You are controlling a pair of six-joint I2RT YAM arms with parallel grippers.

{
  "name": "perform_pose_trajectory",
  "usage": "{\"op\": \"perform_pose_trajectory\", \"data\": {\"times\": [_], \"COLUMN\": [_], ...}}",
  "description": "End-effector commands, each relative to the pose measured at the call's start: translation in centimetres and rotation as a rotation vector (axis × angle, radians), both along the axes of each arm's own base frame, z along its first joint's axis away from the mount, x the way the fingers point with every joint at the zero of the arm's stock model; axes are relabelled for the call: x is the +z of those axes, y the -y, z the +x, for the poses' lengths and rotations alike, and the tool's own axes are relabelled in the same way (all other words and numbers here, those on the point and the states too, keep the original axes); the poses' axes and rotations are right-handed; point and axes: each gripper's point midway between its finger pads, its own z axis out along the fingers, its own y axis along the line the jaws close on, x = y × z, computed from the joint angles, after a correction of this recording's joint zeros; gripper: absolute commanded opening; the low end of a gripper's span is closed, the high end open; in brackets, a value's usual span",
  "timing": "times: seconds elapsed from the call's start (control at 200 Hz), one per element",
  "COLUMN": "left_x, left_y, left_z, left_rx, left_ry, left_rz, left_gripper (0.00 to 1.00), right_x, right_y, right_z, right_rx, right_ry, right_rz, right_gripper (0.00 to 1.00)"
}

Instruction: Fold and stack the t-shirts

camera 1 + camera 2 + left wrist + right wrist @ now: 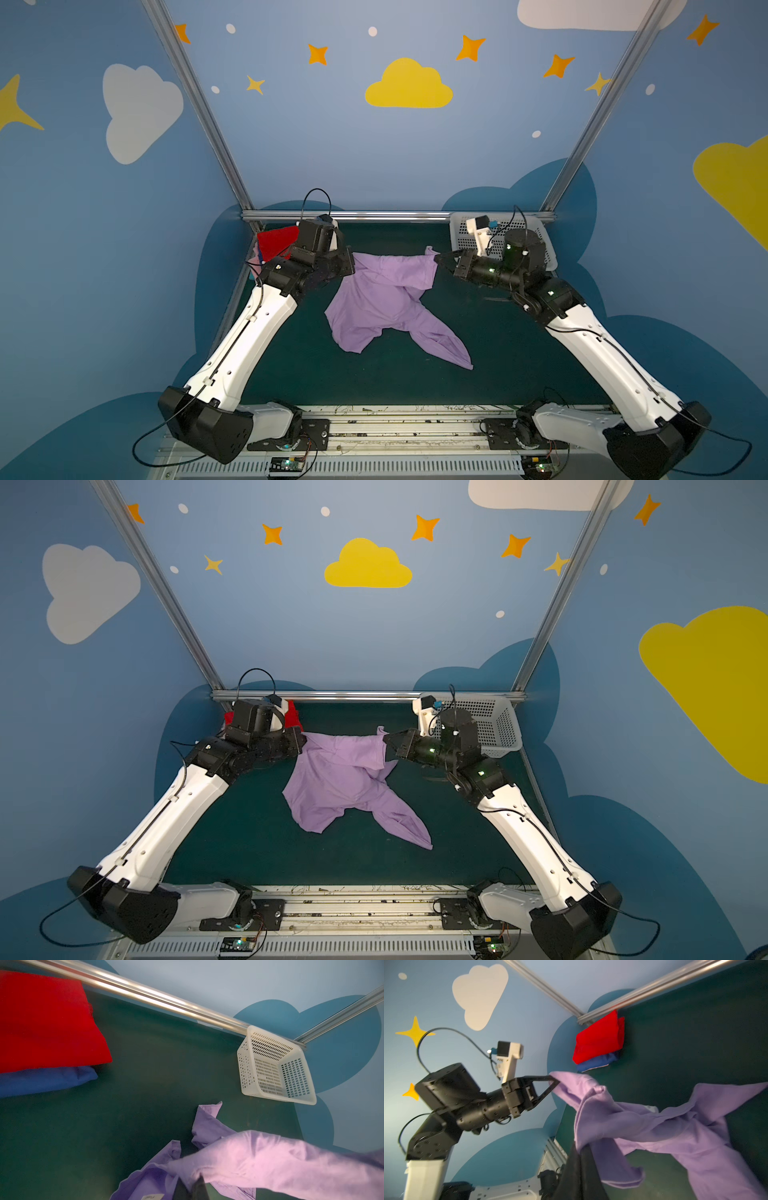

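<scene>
The lavender t-shirt hangs stretched between my two grippers above the green mat, and its lower part trails toward the front. My left gripper is shut on the shirt's left upper edge; in the left wrist view the cloth drapes over the dark fingertips. My right gripper is shut on the right upper edge. A folded red t-shirt lies on a folded blue one at the back left, with a pink edge beneath.
A white perforated basket stands upright in the back right corner. Aluminium rails border the mat at the back and sides. The left arm shows in the right wrist view.
</scene>
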Motion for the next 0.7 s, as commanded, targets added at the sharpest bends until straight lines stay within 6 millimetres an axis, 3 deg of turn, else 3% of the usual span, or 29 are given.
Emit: {"op": "perform_pose_trajectory", "data": {"times": [0.0,0.065,0.09,0.14,0.175,0.195,0.225,0.301,0.361,0.396,0.461,0.526,0.696], "left_x": [0.4,0.0,-0.3,-0.8,-1.1,-1.2,-1.1,0.2,2.3,3.8,6.0,7.0,5.0], "left_y": [0.1,-0.1,-0.1,-0.3,-0.4,-0.6,-0.8,-1.5,-1.1,-0.4,1.2,2.8,7.9], "left_z": [-0.1,-0.2,-0.3,-0.4,-0.5,-0.5,-0.6,-1.3,-2.4,-3.4,-5.4,-7.1,-8.7], "left_rx": [0.003,0.005,0.008,0.014,0.019,0.025,0.039,0.086,0.089,0.065,0.003,-0.06,-0.22], "left_ry": [0.016,0.011,0.005,-0.01,-0.02,-0.025,-0.03,0.005,0.102,0.17,0.265,0.302,0.245], "left_rz": [-0.031,-0.023,-0.019,-0.006,0.001,0.004,0.005,-0.018,-0.071,-0.104,-0.157,-0.192,-0.168], "left_gripper": [0.04,0.04,0.09,0.31,0.53,0.6,0.58,0.44,0.44,0.48,0.7,0.83,0.89], "right_x": [0.5,0.5,0.4,0.4,0.3,0.3,0.1,-0.1,-0.2,-0.2,0.0,0.3,1.3], "right_y": [-0.3,-0.2,-0.3,-0.5,-0.6,-0.7,-0.9,-1.5,-2.0,-2.3,-2.9,-3.5,-5.2], "right_z": [0.6,0.7,0.7,0.7,0.8,0.8,0.9,1.1,1.3,1.4,1.7,1.9,2.4], "right_rx": [-0.028,-0.035,-0.035,-0.037,-0.038,-0.038,-0.037,-0.033,-0.027,-0.023,-0.009,0.005,0.056], "right_ry": [0.0,0.001,-0.003,-0.007,-0.011,-0.014,-0.023,-0.048,-0.065,-0.075,-0.09,-0.103,-0.172], "right_rz": [0.033,0.031,0.034,0.042,0.048,0.052,0.057,0.076,0.091,0.099,0.118,0.14,0.197], "right_gripper": [0.0,0.0,0.0,0.0,0.0,0.0,0.0,0.0,0.0,0.0,0.0,0.0,0.0]}}
